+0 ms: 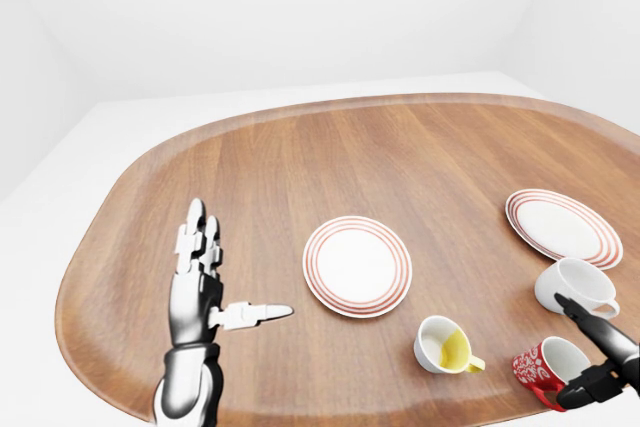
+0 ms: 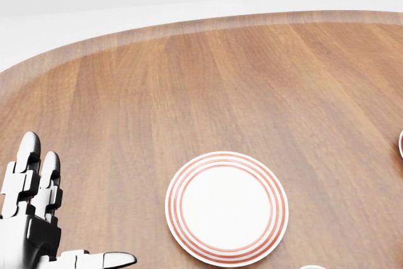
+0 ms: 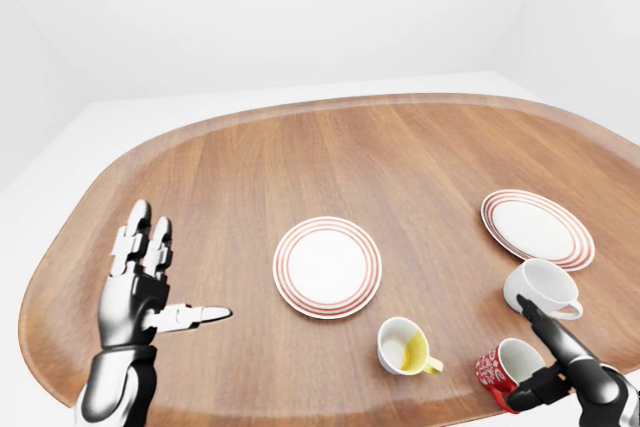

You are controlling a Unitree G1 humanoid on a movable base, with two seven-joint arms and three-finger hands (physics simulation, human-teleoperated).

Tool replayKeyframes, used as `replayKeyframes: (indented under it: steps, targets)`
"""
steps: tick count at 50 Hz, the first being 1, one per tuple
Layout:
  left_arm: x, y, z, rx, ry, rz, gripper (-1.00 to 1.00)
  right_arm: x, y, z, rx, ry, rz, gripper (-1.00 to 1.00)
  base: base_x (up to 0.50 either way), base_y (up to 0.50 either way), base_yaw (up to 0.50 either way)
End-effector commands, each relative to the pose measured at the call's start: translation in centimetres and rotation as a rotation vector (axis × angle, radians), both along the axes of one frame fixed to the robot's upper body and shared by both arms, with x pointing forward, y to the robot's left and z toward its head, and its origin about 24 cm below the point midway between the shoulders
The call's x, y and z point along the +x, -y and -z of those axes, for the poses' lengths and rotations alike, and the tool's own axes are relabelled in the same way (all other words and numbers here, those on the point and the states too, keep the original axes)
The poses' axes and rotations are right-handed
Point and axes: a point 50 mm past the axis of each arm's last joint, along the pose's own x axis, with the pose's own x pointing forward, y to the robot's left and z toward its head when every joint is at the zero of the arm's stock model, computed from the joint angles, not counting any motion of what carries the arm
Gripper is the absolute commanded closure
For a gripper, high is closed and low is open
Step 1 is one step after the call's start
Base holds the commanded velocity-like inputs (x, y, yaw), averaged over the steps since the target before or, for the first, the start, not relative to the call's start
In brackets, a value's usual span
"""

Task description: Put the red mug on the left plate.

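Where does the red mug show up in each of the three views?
Left-eye view: red mug at the bottom right, lying on its side, the right hand at its handle.
Right-eye view: bottom right, right of the yellow mug.
Head view: not in it.
Shared landmark: the left plate, the red-ringed one in the middle of the table.

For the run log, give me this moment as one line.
stage: reaching for mug | right hand: fingers at red mug, grip unclear | left hand: open, empty | left plate: bare | red mug: on its side on table
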Motion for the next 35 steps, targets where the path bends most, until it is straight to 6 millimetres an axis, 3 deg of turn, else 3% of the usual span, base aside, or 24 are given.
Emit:
replayKeyframes:
  steps: [1, 12, 13, 14, 15, 24, 29, 31, 32, 33, 34, 35]
  targets:
    - [0.0, 0.0, 0.0, 0.001, -0.001, 0.001, -1.00, -0.3, 0.4, 1.0, 0.013, -0.022, 0.031, -1.00, 0.00, 0.00, 0.00]
    - [0.0, 0.0, 0.0, 0.002, 0.000, 0.001, -1.00, -0.1, 0.5, 1.6, 0.021, -0.040, 0.040, -1.00, 0.00, 0.00, 0.00]
    - [0.0, 0.0, 0.0, 0.003, 0.000, 0.001, -1.00, -0.1, 0.5, 1.6, 0.021, -0.038, 0.041, -0.93, 0.00, 0.00, 0.00]
    - [0.1, 0.1, 0.0, 0.004, 0.000, 0.001, -1.00, -0.1, 0.5, 1.6, 0.022, -0.035, 0.042, -0.34, 0.00, 0.00, 0.00]
    - [0.1, 0.1, 0.0, 0.004, 0.001, 0.001, -1.00, -0.2, 0.6, 1.6, 0.020, -0.035, 0.045, 1.00, 0.00, 0.00, 0.00]
    - [0.1, 0.1, 0.0, 0.005, 0.003, 0.001, -1.00, -0.3, 0.6, 2.3, 0.036, -0.063, 0.052, 1.00, 0.00, 0.00, 0.00]
    - [0.1, 0.1, -0.1, 0.005, 0.003, 0.001, -1.00, 1.3, -0.2, -0.4, -0.007, 0.007, -0.029, 1.00, 0.00, 0.00, 0.00]
    - [0.1, 0.1, -0.1, 0.004, 0.003, 0.001, -1.00, 1.3, -0.2, -0.5, -0.008, 0.008, -0.029, 1.00, 0.00, 0.00, 0.00]
    - [0.1, 0.1, 0.0, 0.004, 0.002, -0.001, -1.00, 2.9, -1.1, -4.0, -0.094, 0.108, -0.058, 1.00, 0.00, 0.00, 0.00]
    - [0.1, 0.1, 0.0, 0.004, 0.002, -0.001, -1.00, 2.9, -1.2, -4.3, -0.098, 0.114, -0.060, 1.00, 0.00, 0.00, 0.00]
    - [0.1, 0.1, 0.0, 0.005, 0.001, 0.000, -1.00, 4.1, -1.8, -7.1, -0.163, 0.190, -0.070, 1.00, 0.00, 0.00, 0.00]
    - [0.1, 0.1, 0.0, 0.005, 0.000, 0.000, -1.00, 4.7, -2.2, -8.6, -0.188, 0.231, -0.079, 1.00, 0.00, 0.00, 0.00]
